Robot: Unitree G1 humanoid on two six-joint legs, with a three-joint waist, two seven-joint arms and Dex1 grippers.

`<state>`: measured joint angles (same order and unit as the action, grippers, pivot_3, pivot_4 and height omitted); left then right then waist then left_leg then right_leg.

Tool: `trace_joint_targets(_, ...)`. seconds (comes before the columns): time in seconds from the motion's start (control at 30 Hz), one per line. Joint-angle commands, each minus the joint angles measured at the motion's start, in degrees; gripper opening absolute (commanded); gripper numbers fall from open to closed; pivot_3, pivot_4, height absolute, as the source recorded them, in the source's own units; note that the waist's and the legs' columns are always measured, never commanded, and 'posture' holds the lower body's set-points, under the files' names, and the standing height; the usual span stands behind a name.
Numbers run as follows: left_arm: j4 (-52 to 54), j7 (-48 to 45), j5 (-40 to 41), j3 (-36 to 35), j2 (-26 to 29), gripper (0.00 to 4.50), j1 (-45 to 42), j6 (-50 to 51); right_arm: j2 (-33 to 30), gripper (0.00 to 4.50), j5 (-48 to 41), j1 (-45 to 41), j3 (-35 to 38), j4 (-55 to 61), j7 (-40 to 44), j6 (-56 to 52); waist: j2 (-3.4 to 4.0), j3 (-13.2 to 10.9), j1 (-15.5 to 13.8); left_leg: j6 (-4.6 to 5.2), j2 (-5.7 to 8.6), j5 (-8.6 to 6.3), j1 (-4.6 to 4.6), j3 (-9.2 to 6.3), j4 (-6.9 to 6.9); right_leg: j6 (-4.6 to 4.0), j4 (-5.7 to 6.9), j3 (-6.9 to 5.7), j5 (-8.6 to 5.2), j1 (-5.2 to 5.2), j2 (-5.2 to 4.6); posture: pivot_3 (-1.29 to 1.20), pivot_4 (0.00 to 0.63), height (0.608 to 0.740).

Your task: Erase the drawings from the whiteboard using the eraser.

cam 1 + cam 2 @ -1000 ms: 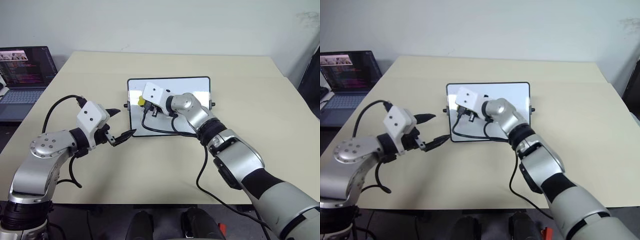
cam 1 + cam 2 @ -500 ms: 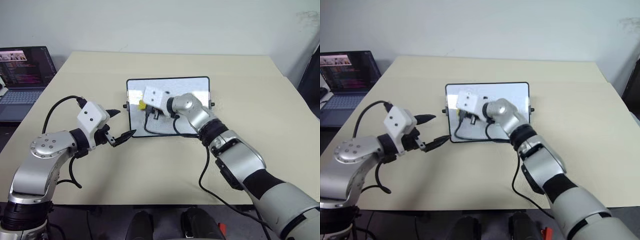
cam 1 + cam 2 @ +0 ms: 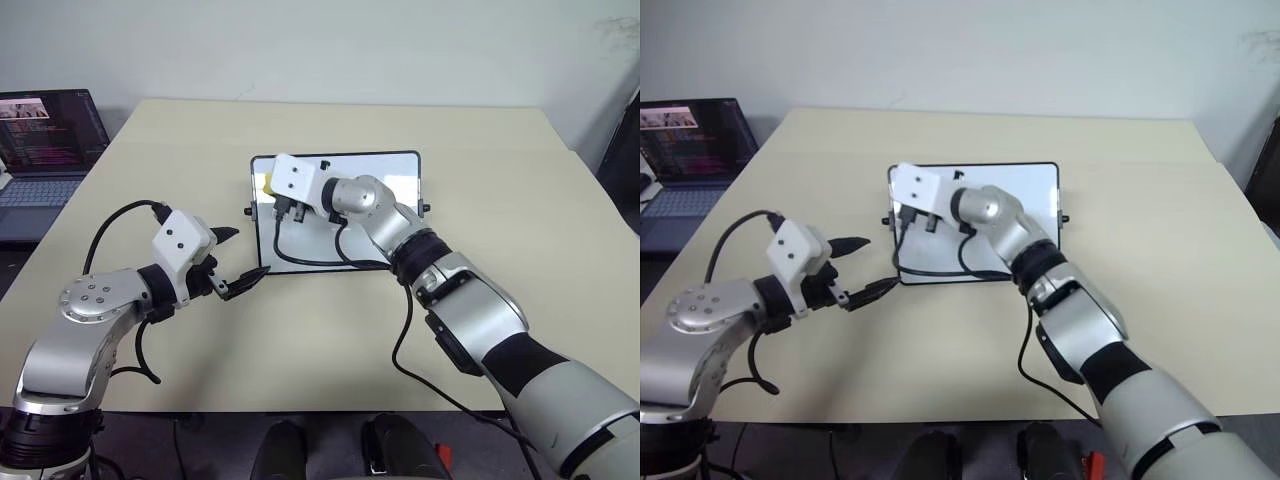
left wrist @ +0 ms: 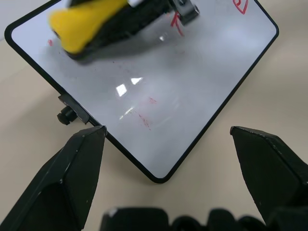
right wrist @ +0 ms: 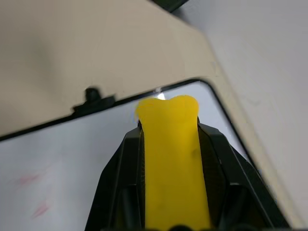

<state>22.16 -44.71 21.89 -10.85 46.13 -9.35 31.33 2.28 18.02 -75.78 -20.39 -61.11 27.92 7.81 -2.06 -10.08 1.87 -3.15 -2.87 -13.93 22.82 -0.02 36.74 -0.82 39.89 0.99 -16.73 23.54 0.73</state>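
Observation:
The whiteboard lies flat at the table's middle. My right gripper is shut on the yellow eraser, which sits over the board's far left corner. In the right wrist view the eraser sticks out between the black fingers above the board. Two red drawings show on the board beside the eraser, along with faint red smudges. My left gripper stands open just off the board's near left corner, holding nothing.
An open laptop sits at the table's far left edge. A black cable from my right wrist drapes over the board's near part. Bare table lies to the right of the board.
My right gripper has moved the eraser slightly toward the board's far left corner. The left arm has kept still.

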Motion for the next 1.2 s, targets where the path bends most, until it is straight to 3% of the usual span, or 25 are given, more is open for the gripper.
trace_joint_targets(0.03,3.2,-0.6,1.62,-1.7,0.99,4.5,0.09,0.54,-0.91,1.18,1.51,-0.08,-0.7,-2.76,0.41,-1.21,0.0,0.0,-0.01,-0.01,0.0,-0.01,0.02,0.0,-0.03,-0.01,-0.06,0.0,-0.01,0.0,0.0,0.0,0.15,0.74)
trace_joint_targets(0.37,3.76,-1.44,3.13,-1.07,1.23,4.5,-0.3,1.01,-8.19,1.17,4.33,10.25,-7.41,4.43,16.96,-2.23,-0.05,0.04,-0.29,0.0,0.11,-0.01,-0.47,-0.04,-0.02,0.02,0.02,0.0,-0.02,-0.43,-0.11,0.0,0.15,0.74)
trace_joint_targets(0.47,3.34,-1.7,3.07,-0.57,1.17,4.5,-0.92,0.81,-9.11,1.17,4.6,11.08,-8.09,6.43,17.25,-2.27,-0.02,0.02,-0.22,0.13,0.09,0.1,-0.66,-0.01,0.01,0.17,0.08,0.02,-0.08,-0.51,-0.03,0.0,0.15,0.74)
trace_joint_targets(0.6,2.37,-2.51,2.78,0.32,1.0,4.5,-1.88,-0.05,-8.02,1.17,-1.22,10.18,-1.8,11.02,12.98,-2.46,0.04,-0.04,-0.22,0.25,0.08,0.18,-0.96,-0.01,0.01,0.14,0.1,-0.05,-0.04,-0.8,0.06,0.0,0.15,0.74)
trace_joint_targets(0.73,1.61,-3.19,2.67,1.02,0.62,4.5,-2.67,-1.15,-9.48,1.17,-8.01,14.71,4.47,25.63,15.28,-10.02,0.02,-0.04,-0.25,0.23,0.01,0.17,-0.68,-0.02,0.0,0.11,0.05,-0.02,-0.03,-0.61,0.05,0.0,0.15,0.74)
trace_joint_targets(0.97,-0.18,-5.3,2.45,3.11,0.14,4.5,-3.92,-3.31,-15.83,1.17,-12.22,29.88,8.3,58.59,16.66,-28.87,0.04,-0.05,-0.29,-0.05,-0.03,-0.09,0.17,-0.14,-0.03,0.1,-0.2,-0.01,-0.06,0.04,0.0,0.0,0.15,0.74)
trace_joint_targets(1.1,-2.12,-5.61,1.91,4.21,-0.69,4.5,-5.76,-4.98,-19.79,1.17,-11.03,37.21,7.38,68.12,16.04,-34.83,0.03,-0.05,-0.16,0.0,0.0,-0.18,0.2,-0.09,-0.09,0.1,-0.41,0.04,-0.06,0.05,0.0,0.0,0.15,0.74)
trace_joint_targets(1.2,-3.46,-6.73,2.06,4.95,-0.67,4.5,-7.14,-5.26,-19.19,1.17,-10.57,39.24,8.15,71.08,11.85,-36.92,0.04,-0.05,0.03,0.01,0.09,-0.19,0.13,-0.03,-0.08,0.12,-0.4,0.02,-0.07,0.0,0.02,0.0,0.15,0.74)
